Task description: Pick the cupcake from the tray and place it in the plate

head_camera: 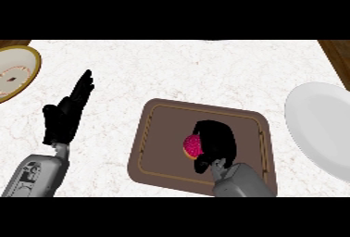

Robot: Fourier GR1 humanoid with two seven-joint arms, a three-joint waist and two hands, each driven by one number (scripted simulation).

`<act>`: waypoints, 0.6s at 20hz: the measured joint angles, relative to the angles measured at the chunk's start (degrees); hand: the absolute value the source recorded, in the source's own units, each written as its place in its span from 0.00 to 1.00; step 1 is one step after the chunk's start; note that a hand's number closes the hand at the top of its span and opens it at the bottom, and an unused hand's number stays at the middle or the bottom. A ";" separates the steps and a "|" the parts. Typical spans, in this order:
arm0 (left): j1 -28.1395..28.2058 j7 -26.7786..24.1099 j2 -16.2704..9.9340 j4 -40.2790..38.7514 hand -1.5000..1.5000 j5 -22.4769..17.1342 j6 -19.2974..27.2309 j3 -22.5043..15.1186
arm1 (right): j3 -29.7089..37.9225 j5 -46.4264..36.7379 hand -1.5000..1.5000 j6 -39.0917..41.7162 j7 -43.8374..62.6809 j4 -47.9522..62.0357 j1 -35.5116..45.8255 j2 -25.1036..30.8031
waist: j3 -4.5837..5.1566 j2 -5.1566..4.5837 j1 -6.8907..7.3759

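Note:
A cupcake (191,146) with pink frosting sits on the brown tray (160,139) in the middle of the counter. My right hand (217,141) lies over the tray with its fingers curled round the cupcake's right side, hiding much of it. The white plate (321,125) lies at the right edge of the view, apart from the tray. My left hand (67,113) rests open on the left, fingers pointing up and away, holding nothing.
A round plate with a gold rim (15,71) shows at the upper left corner. The marble counter (191,69) stretches behind the tray. Dark wood shows at the upper right corner.

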State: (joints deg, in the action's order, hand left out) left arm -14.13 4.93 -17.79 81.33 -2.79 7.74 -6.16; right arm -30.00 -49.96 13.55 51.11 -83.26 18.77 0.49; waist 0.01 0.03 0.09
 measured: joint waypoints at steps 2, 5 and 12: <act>0.19 -0.92 0.78 -0.80 0.50 0.48 -0.64 0.70 | 0.58 -1.01 1.00 0.45 -0.25 -0.93 0.03 -0.08 | -0.01 -0.01 -0.04; -0.17 0.03 1.57 -0.38 0.50 1.32 -0.81 1.15 | 2.01 -2.38 1.00 -0.77 -2.17 -1.42 0.24 0.45 | -0.01 -0.01 -0.03; 1.31 0.05 1.13 -0.63 0.50 1.56 0.55 3.16 | 13.01 1.87 1.00 -3.22 -17.39 -7.65 -8.75 20.28 | -0.34 0.44 -4.29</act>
State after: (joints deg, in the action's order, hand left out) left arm -12.82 4.97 -16.66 80.70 -1.23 8.29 -3.00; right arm -16.98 -48.09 10.33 33.72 -90.91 10.02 20.77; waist -0.33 0.47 -4.21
